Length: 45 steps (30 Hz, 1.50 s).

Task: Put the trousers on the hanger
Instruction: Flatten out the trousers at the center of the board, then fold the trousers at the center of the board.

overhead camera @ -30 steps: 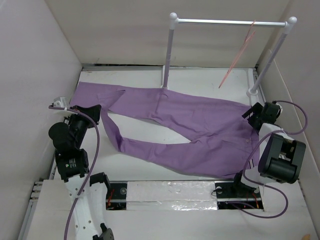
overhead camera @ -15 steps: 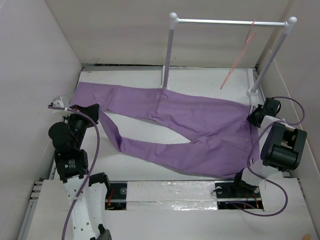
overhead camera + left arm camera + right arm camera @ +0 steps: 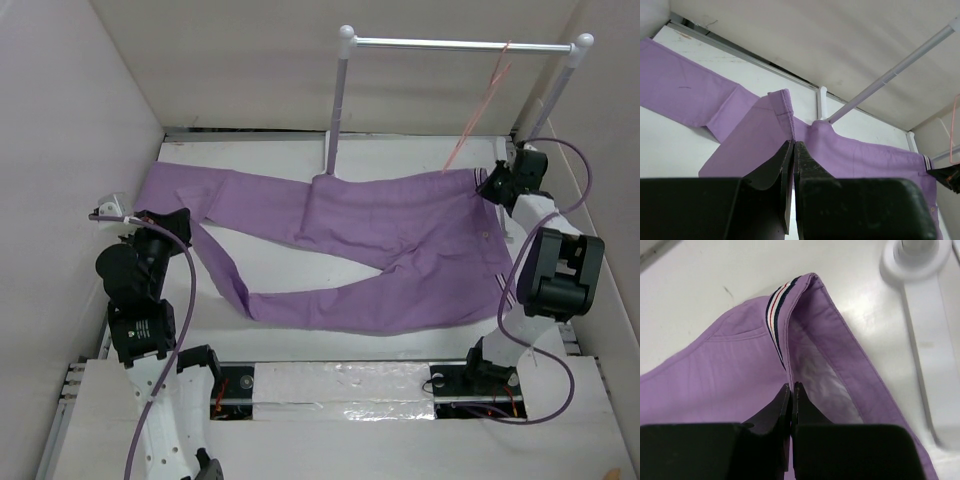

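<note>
On the left of the top view, the left end effector (image 3: 180,222) sits well above the table (image 3: 280,265) with its jaws pressed together. Its wrist view shows the two dark fingers (image 3: 807,165) meeting on a raised fold of one leg of the trousers (image 3: 370,240), so it appears to have that cloth pinched. From this fold the lilac leg runs toward the lower middle of the frame, while the other leg lies flat toward the upper left corner of the table. The garment spreads across the middle of the table, its seat and waistband toward the right. Farther back at the right edge, the right end effector (image 3: 492,183) has its jaws closed on the waistband. Its wrist camera shows the tips clamped where the dark, white and red striped edging folds over. That corner of the waistband lies just beside the round white foot of the rack (image 3: 430,43). At the far end, the hanger (image 3: 470,122), a thin pink wire, hangs tilted from the rack's silver crossbar near its right post, its lower tip close above the waistband.
</note>
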{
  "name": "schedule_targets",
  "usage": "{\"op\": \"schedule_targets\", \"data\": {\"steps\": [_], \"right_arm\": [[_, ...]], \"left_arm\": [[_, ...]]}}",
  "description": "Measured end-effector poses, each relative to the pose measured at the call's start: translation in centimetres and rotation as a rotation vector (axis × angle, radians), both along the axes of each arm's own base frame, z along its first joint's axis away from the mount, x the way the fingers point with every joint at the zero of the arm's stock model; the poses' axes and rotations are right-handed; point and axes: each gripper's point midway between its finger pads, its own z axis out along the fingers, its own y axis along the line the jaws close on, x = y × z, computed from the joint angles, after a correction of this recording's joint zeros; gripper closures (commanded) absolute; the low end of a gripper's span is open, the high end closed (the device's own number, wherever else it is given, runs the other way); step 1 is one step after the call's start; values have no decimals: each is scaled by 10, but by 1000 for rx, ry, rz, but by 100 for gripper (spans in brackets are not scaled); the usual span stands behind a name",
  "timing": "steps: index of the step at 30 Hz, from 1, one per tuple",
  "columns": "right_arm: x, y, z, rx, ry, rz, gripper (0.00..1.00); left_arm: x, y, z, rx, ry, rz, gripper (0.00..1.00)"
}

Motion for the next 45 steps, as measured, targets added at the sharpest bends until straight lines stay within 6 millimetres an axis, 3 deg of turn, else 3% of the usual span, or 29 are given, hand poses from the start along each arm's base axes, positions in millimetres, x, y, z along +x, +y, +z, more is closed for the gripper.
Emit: {"op": "schedule_targets", "data": {"steps": [2, 3, 4, 7, 10, 12, 13, 14, 16, 17, 20, 23, 24, 25, 28, 32, 34, 37, 42, 45], "right_arm": [[19, -5, 9, -18, -16, 12, 85], [27, -7, 11, -25, -16, 17, 70], [34, -10, 12, -33, -12, 18, 39], [39, -17, 9, -60, 8, 8, 4], [24, -22, 7, -77, 37, -27, 5], [-1, -25, 9, -80, 47, -71, 15], [-17, -27, 13, -79, 35, -101, 36], [-37, -29, 16, -80, 23, -133, 50], [-80, -39, 19, -68, -1, -221, 95], [-101, -46, 18, -64, -17, -268, 100], [-158, -61, 2, -52, -14, -408, 100], [-197, -60, -16, -53, 2, -475, 96], [-207, -60, -18, -53, 5, -495, 88], [-216, -61, -20, -52, 6, -514, 70], [-233, -73, -23, -51, 14, -586, 47], [-254, -85, -38, -11, 78, -665, 37], [-259, -87, -43, 1, 102, -683, 26], [-261, -87, -50, 14, 130, -686, 29], [-260, -79, -82, 99, 246, -636, 37], [-256, -72, -92, 141, 271, -600, 47]], "left_arm": [[0, 2, 0, 0, 3, 13, 100], [0, 3, 0, 0, 3, 20, 100], [0, 5, -1, 0, 4, 27, 100], [1, 8, -1, -1, 5, 42, 100], [2, 11, -2, -2, 10, 53, 100], [3, 13, -3, -5, 17, 59, 100], [4, 14, -4, -6, 21, 59, 100], [5, 14, -4, -7, 24, 59, 100], [6, 13, -5, -10, 28, 57, 100], [6, 13, -4, -11, 29, 54, 100], [7, 9, -1, -10, 24, 40, 100], [6, 7, 4, -9, 16, 33, 100], [6, 7, 4, -8, 14, 33, 100], [6, 7, 4, -8, 15, 33, 100], [7, 7, 4, -8, 15, 33, 100], [6, 8, 6, -7, 14, 38, 100], [5, 9, 9, -5, 10, 43, 100], [4, 10, 13, -2, 1, 50, 100], [4, 13, 13, 1, 2, 67, 100], [4, 13, 12, 1, 6, 71, 100]]}}
